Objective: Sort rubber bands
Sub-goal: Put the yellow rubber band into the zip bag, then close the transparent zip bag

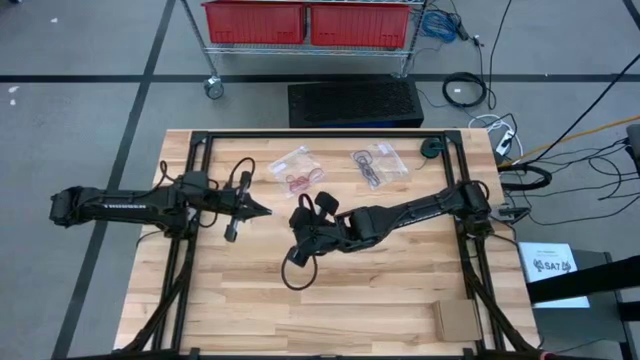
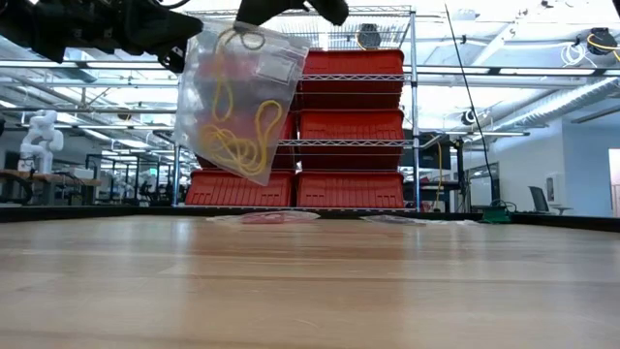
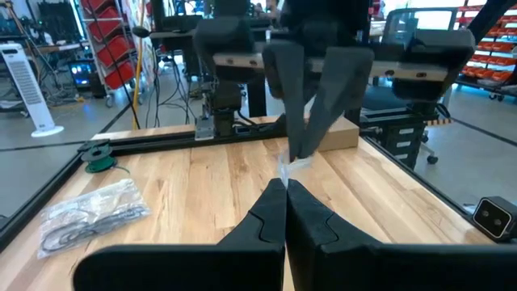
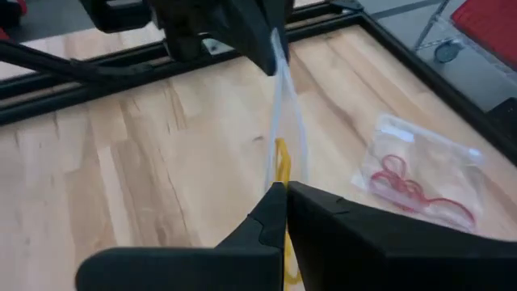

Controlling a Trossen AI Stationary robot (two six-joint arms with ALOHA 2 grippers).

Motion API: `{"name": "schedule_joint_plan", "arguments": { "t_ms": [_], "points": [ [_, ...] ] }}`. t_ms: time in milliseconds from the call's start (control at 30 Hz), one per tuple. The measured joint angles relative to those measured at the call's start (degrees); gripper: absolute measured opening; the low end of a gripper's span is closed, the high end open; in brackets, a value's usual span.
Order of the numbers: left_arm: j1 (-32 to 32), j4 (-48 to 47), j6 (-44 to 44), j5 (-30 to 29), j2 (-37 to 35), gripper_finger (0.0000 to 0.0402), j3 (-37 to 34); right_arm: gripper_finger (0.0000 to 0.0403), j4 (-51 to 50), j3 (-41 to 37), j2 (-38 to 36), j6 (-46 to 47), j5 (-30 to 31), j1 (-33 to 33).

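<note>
Both grippers, left gripper (image 1: 262,210) and right gripper (image 1: 300,215), are clamped shut on the clear bag (image 2: 242,97) of yellow rubber bands (image 2: 242,141), which hangs between them mid-table, left pinching its left edge, right its right.

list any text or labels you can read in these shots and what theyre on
"SAT" partly readable, on the white sheet right of the table, in the high view; the rest is too small to read.
White lettering along the left arm: too small to read.
No other text can be read.
</note>
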Motion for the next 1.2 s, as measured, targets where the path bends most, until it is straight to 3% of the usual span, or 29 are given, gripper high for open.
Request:
{"name": "schedule_joint_plan", "arguments": {
  "t_ms": [200,533,700,833,1133,1200],
  "points": [
    [0.0,-0.1,-0.2,0.0,0.0,0.0001,0.0,0.0013,0.3,0.0,1.4,1.1,-4.2,-2.1],
    [0.0,-0.1,0.0,0.0,0.0,0.0001,0.0,0.0140,3.0,0.0,0.1,-1.7,-6.9,-2.4],
    [0.0,-0.6,0.0,0.0,0.0,0.0001,0.0,0.0162,0.3,0.0,-1.6,-3.7,-8.3,-2.3],
    [0.0,-1.1,0.0,0.0,0.0,0.0001,0.0,0.0137,-3.7,0.0,-3.0,-4.1,-8.4,-1.8],
    [0.0,-0.7,0.3,-0.2,3.9,0.0001,0.0,0.0017,-9.0,0.0,-2.9,-9.4,-5.3,3.1],
    [0.0,0.4,0.4,-0.3,5.1,0.0001,0.0,0.0005,-10.3,0.0,-3.0,-9.5,-4.0,4.4]
  ]
}}
